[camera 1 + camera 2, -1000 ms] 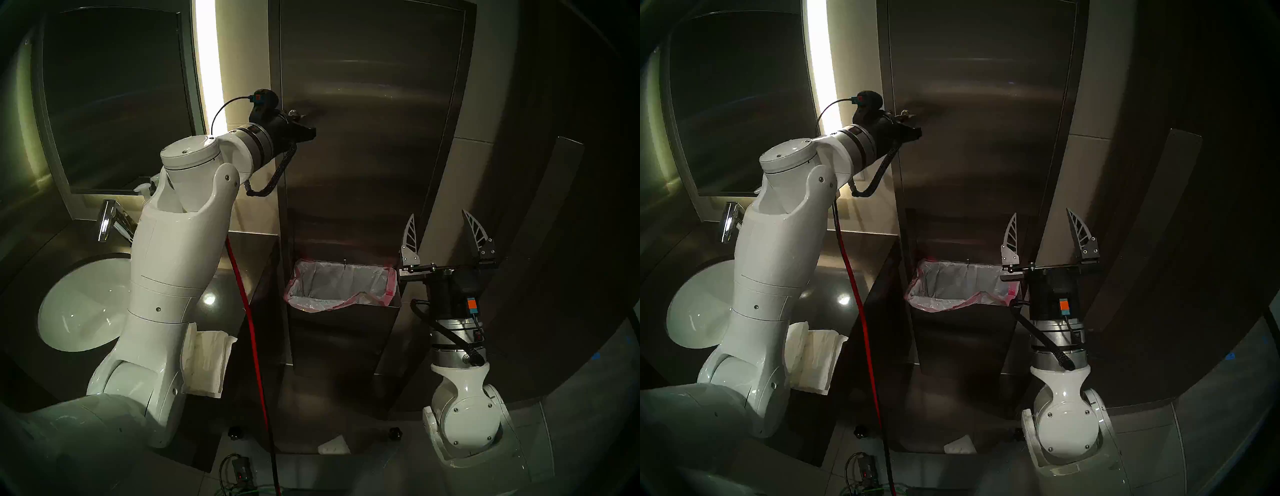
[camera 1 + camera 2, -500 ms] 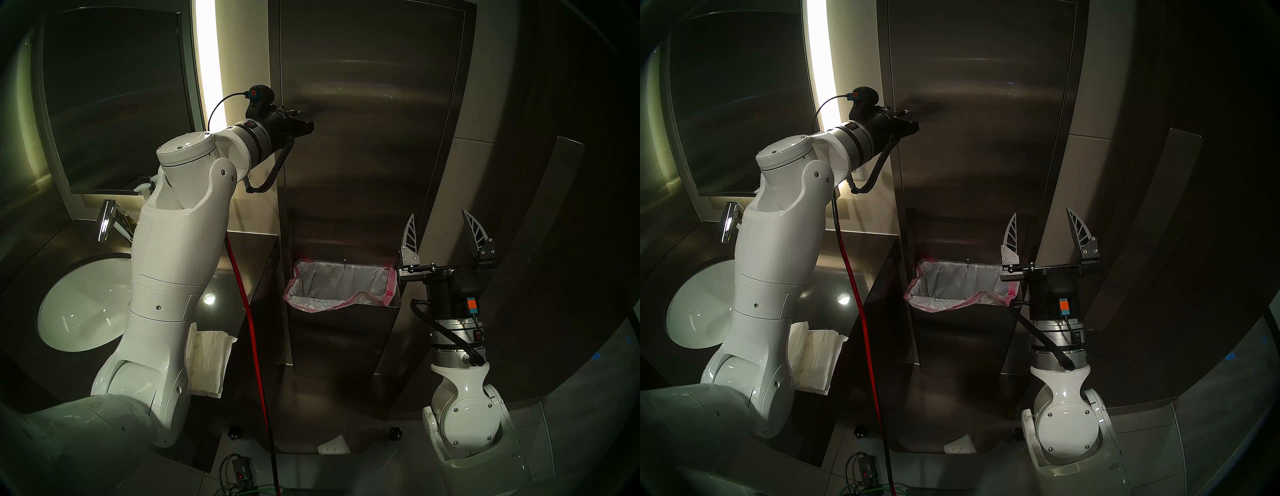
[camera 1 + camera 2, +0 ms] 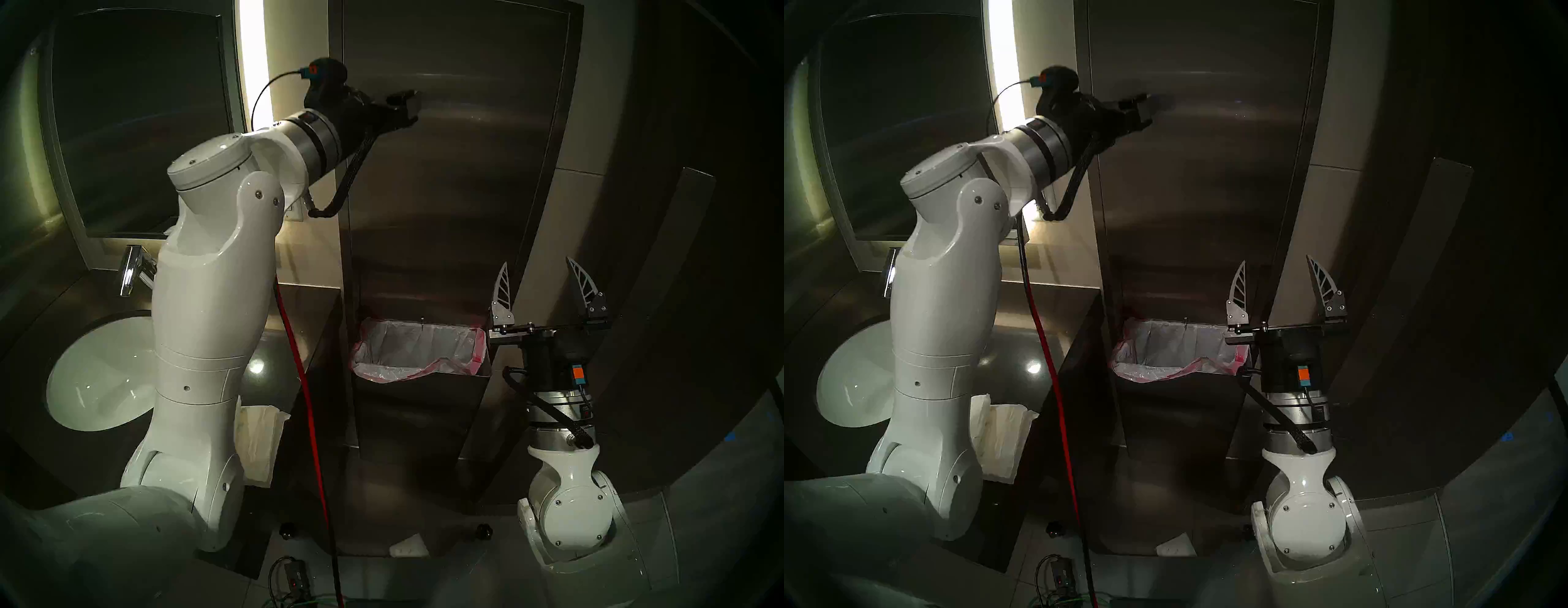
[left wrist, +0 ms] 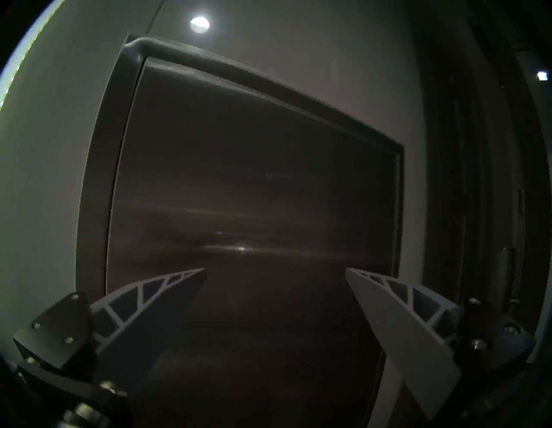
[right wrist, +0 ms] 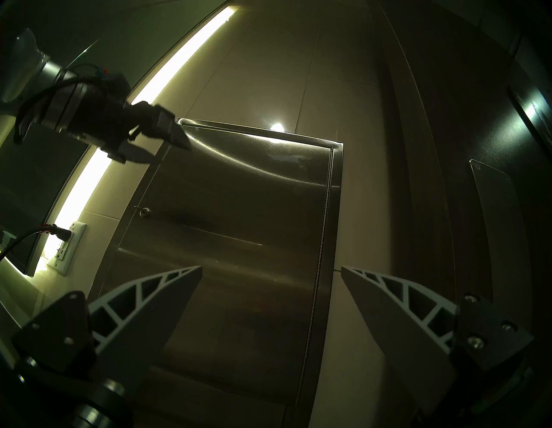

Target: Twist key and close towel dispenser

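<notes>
The towel dispenser [image 3: 458, 178] is a tall brushed-steel wall cabinet, and its long door lies flat in its frame. It also shows in the head right view [image 3: 1199, 178], the left wrist view [image 4: 254, 185] and the right wrist view [image 5: 239, 227]. The key [image 5: 140, 209] sticks out of the round lock at the door's left edge; in the head views my left wrist hides it. My left gripper [image 3: 412, 107] is open and empty, with its fingertips close to the upper door [image 4: 274, 269], well above the lock. My right gripper [image 3: 536, 276] is open and empty, pointing up beside the dispenser's right edge.
A pink-lined waste bin [image 3: 418, 352] sits below the door. A dark mirror [image 3: 140, 127], a faucet [image 3: 129, 271] and a white sink [image 3: 97, 373] are at the left. Folded paper towels [image 3: 259, 441] lie on the counter. A red cable [image 3: 305, 403] hangs down beside them.
My left arm has lifted from lock height and moved up and to the right along the door. My right arm has not moved.
</notes>
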